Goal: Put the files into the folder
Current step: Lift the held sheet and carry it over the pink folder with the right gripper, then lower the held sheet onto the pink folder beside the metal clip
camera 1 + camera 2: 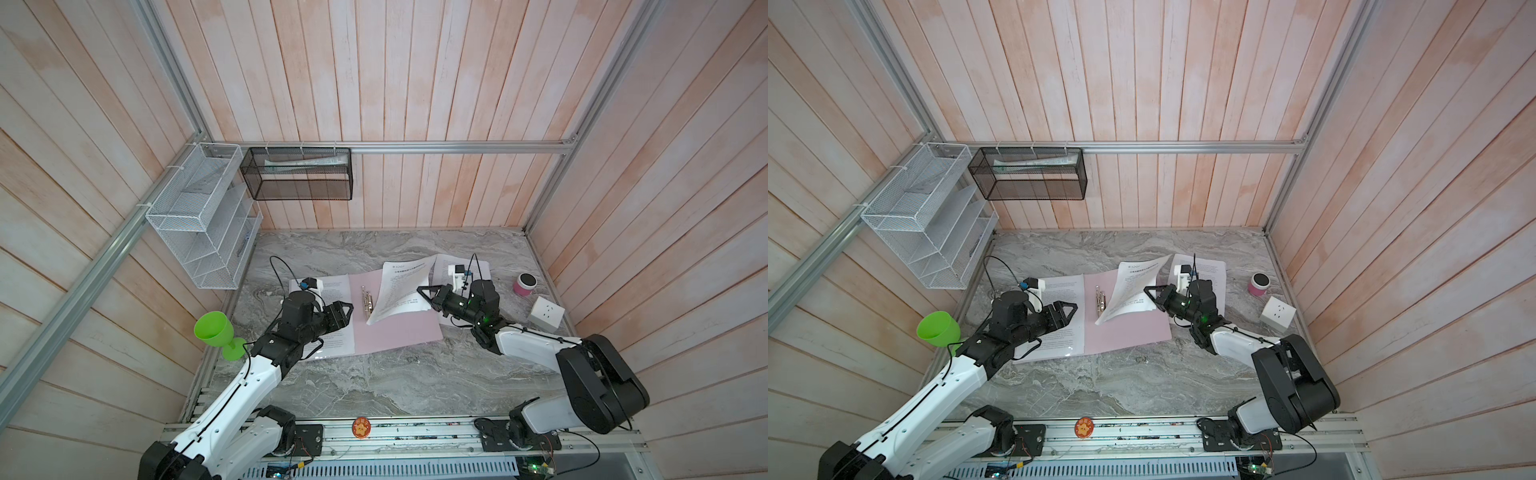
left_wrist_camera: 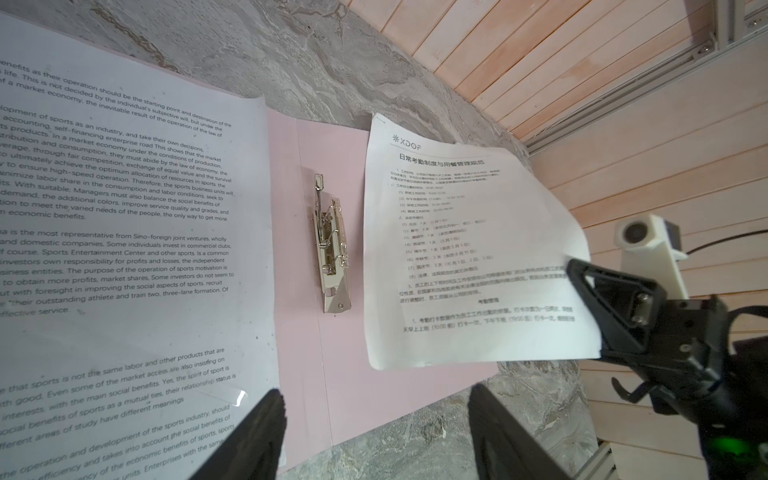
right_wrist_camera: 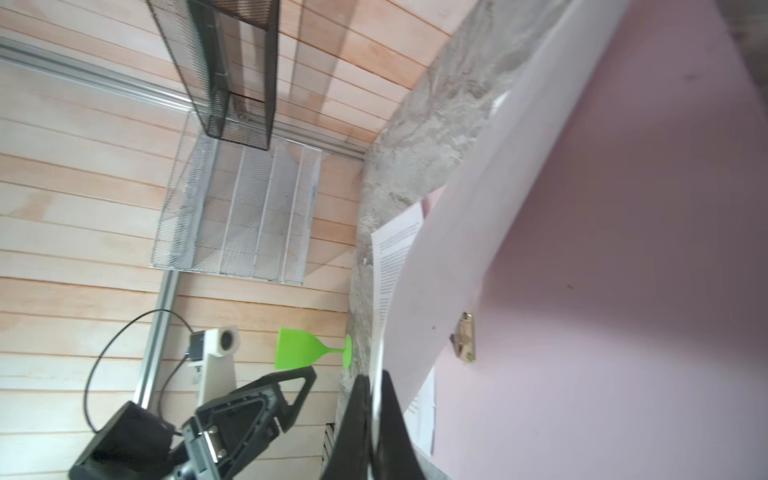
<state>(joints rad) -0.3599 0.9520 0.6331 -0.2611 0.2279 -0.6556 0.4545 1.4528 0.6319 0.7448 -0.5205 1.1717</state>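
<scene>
Above the open folder, right gripper pinches a curling sheet by its edge, left gripper parted and empty; floppy paper may snag on the metal clip and buckle

Pale wood-plank walls enclose a grey marble-pattern table. Aluminium rails run along the walls. A white mesh rack and a black mesh basket hang from them.

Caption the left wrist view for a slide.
Right gripper holds a printed sheet over the open pink folder, near its clip.
</scene>
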